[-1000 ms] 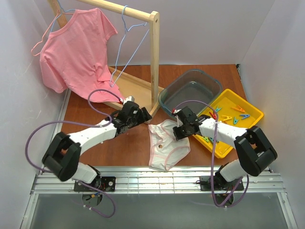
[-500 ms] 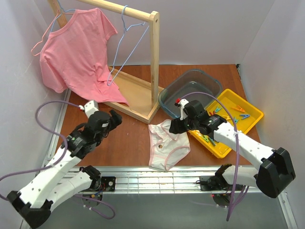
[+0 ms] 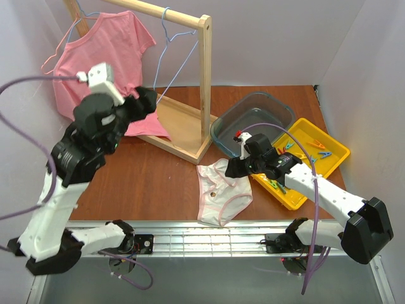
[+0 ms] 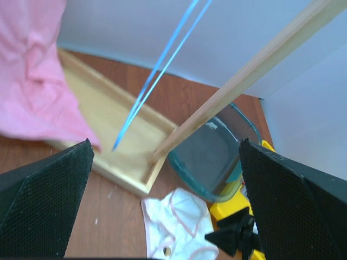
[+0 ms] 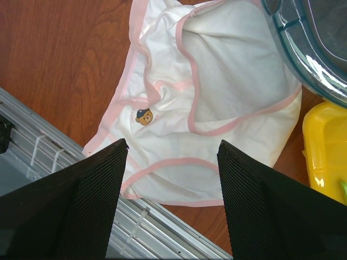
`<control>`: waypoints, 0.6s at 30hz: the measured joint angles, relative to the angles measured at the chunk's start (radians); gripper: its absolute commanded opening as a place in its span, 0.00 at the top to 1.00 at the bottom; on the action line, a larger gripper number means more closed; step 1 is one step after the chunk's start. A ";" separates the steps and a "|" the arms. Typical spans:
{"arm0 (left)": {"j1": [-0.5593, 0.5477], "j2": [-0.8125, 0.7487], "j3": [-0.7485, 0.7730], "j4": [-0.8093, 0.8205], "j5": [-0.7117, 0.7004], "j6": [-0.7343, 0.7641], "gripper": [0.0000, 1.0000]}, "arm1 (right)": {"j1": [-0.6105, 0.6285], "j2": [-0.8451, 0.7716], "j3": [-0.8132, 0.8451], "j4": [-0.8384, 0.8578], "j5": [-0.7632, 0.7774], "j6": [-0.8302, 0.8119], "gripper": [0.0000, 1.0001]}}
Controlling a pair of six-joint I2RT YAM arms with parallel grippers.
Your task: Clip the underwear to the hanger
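Note:
The underwear (image 3: 221, 190) lies flat on the brown table near its front edge, white with pink trim and a small bear print; it also shows in the right wrist view (image 5: 217, 81) and low in the left wrist view (image 4: 179, 222). My right gripper (image 3: 233, 168) hovers over its upper right part, open and holding nothing (image 5: 172, 142). The light-blue hanger (image 3: 181, 63) hangs empty from the wooden rail, its wires crossing the left wrist view (image 4: 157, 73). My left gripper (image 3: 144, 101) is raised high beside the hanger's lower end, wide open and empty (image 4: 165, 142).
A wooden rail stand (image 3: 204, 82) with a flat base stands at the back. A pink T-shirt (image 3: 101, 63) hangs at its left end. A grey-blue basin (image 3: 253, 120) and a yellow tray (image 3: 335, 155) of coloured clothespins sit at the right. A metal rail (image 3: 209, 237) borders the near edge.
My left arm has risen from the table up to the level of the hanger's lower end. My right gripper has opened and drawn back slightly above the underwear, which has not moved.

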 measured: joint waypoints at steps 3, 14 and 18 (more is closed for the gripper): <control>0.031 0.169 0.176 0.039 0.061 0.113 0.02 | 0.001 -0.009 0.000 0.000 0.000 0.012 0.39; 0.391 0.513 0.413 0.108 0.474 0.243 0.02 | 0.010 -0.097 -0.035 0.012 0.003 0.042 0.39; 0.391 0.519 0.413 0.139 0.557 0.238 0.02 | 0.010 -0.100 -0.043 0.014 0.003 0.041 0.40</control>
